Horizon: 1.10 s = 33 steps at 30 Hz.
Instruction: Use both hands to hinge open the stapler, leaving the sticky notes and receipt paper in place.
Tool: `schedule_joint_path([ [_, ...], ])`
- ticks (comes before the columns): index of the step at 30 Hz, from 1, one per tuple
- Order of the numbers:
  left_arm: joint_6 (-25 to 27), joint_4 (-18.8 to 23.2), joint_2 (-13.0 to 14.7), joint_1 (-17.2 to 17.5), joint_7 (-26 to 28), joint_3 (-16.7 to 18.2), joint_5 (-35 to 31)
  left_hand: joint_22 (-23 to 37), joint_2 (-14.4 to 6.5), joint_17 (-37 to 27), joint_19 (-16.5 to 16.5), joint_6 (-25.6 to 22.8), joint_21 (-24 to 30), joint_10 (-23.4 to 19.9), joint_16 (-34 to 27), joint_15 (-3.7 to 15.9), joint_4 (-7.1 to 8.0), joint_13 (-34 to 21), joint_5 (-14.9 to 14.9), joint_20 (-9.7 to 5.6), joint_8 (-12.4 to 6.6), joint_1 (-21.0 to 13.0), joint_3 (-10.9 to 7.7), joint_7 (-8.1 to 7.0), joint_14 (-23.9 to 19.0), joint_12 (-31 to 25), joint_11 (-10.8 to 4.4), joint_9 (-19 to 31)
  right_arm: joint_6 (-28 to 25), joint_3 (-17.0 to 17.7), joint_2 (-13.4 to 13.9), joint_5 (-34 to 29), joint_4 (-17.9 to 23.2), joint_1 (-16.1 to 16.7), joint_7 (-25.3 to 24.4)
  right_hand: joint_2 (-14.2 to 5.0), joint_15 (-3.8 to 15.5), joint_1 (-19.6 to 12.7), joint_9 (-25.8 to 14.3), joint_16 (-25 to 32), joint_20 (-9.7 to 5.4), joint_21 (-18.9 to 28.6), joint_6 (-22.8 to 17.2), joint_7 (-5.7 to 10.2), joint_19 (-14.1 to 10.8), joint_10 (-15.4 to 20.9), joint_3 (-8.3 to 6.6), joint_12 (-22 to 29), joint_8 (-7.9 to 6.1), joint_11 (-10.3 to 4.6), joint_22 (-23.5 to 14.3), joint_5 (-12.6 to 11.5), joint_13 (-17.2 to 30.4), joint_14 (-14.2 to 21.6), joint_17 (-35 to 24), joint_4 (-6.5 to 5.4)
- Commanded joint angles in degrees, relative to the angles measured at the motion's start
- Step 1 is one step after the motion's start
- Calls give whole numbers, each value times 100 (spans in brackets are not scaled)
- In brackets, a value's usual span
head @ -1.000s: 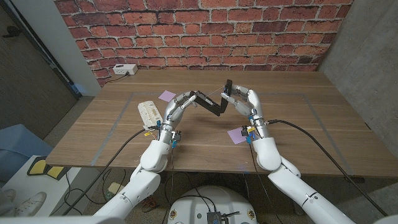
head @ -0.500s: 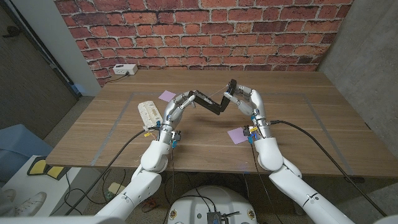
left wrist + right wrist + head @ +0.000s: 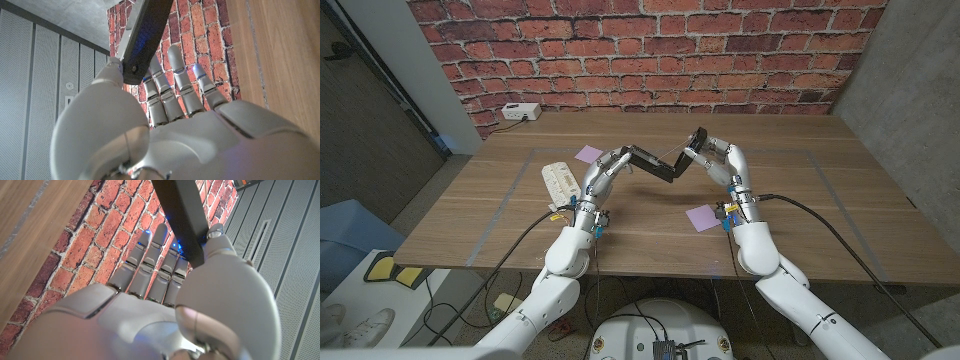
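The black stapler (image 3: 665, 165) is held above the table, spread into a wide V with its hinge lowest in the middle. My left hand (image 3: 603, 172) grips the end of one arm (image 3: 145, 35). My right hand (image 3: 720, 165) grips the end of the other arm (image 3: 182, 220). One purple sticky note (image 3: 588, 154) lies behind my left hand, another (image 3: 700, 217) by my right wrist. The white receipt paper (image 3: 561, 182) lies on the table beside my left hand.
A white power box (image 3: 521, 112) sits at the table's far left corner against the brick wall (image 3: 650, 50). Tape lines mark a rectangle on the wooden table (image 3: 800, 210).
My right hand has moved outward to the right with its stapler arm, widening the V. The left hand has stayed almost still.
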<state>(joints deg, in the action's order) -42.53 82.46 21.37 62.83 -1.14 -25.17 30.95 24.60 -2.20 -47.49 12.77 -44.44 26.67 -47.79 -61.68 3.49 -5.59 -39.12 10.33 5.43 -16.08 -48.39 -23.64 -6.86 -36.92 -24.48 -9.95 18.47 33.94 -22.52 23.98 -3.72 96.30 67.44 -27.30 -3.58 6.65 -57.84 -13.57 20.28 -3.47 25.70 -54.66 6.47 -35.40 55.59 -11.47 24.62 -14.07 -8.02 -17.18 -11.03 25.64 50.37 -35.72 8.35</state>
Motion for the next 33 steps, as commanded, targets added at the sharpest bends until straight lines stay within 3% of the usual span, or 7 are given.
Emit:
schedule_joint_path([
  [1,-137,-109,-108,-11,-308,26,385,21,-895,-9,-15,-221,34,-331,-55,882,-5,-19,16,-13,-19,-908,4,-163,48,-6,-249,29,63,148,8,252,27,97,82,-620,681,-565,-20,-5,-218,56,-48,68,41,266,-200,31,-30,-204,-47,-21,52,74,-25,-179],
  [17,-499,-626,-461,-216,-1338,6,1272,44,-886,9,-74,-296,59,-368,-145,884,-26,-3,8,5,-34,-945,15,-177,108,28,-246,37,274,254,-9,593,-149,83,309,-622,678,-551,-27,-56,-228,167,-34,76,128,265,-208,32,-20,-200,-153,-22,86,88,-24,-190],
  [33,-672,-805,-725,-200,-1707,128,1650,57,-881,28,-101,-319,85,-397,-222,885,-46,0,3,10,-31,-977,26,-181,140,51,-244,42,554,257,-113,1182,-454,5,658,-608,693,-560,-33,-83,-226,259,-30,82,207,268,-214,25,-14,-196,-228,-22,101,115,-39,-177],
])
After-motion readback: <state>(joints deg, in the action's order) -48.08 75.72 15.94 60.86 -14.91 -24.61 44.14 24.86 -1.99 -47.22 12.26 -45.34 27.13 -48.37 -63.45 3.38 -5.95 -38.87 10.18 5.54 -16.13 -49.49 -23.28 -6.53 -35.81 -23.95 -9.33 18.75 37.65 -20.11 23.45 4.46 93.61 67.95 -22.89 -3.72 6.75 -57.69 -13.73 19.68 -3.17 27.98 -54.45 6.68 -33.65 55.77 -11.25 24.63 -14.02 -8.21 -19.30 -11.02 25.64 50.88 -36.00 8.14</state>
